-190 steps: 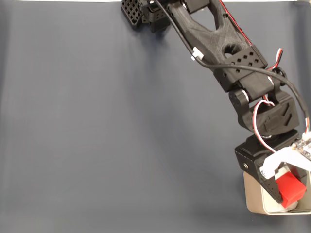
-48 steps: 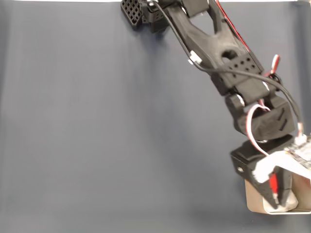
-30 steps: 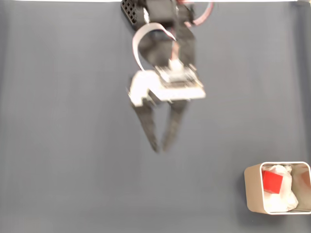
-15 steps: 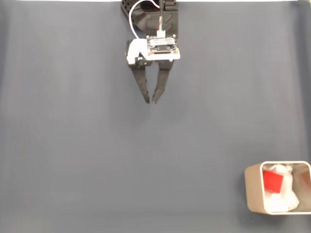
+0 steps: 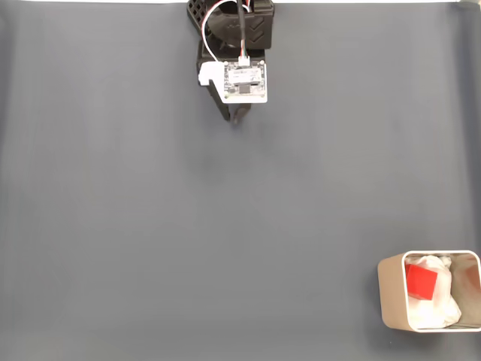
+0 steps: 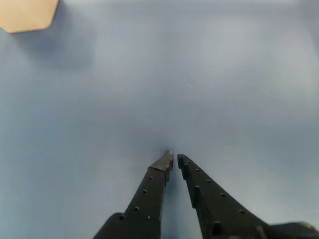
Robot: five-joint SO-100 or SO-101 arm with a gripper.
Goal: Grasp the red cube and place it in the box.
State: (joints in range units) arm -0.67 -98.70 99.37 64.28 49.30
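Resting in box (image 5: 392, 295), red cube (image 5: 421, 283), uncovered.

We see the grey table (image 5: 188, 226) lying bare across nearly the whole fixed view, so a gripper could pass freely anywhere in the middle and left. The only obstacle on it is the box (image 5: 391, 297) at the lower right corner, its inside taken up by crumpled paper (image 5: 443, 297) and the red cube (image 5: 421, 282).
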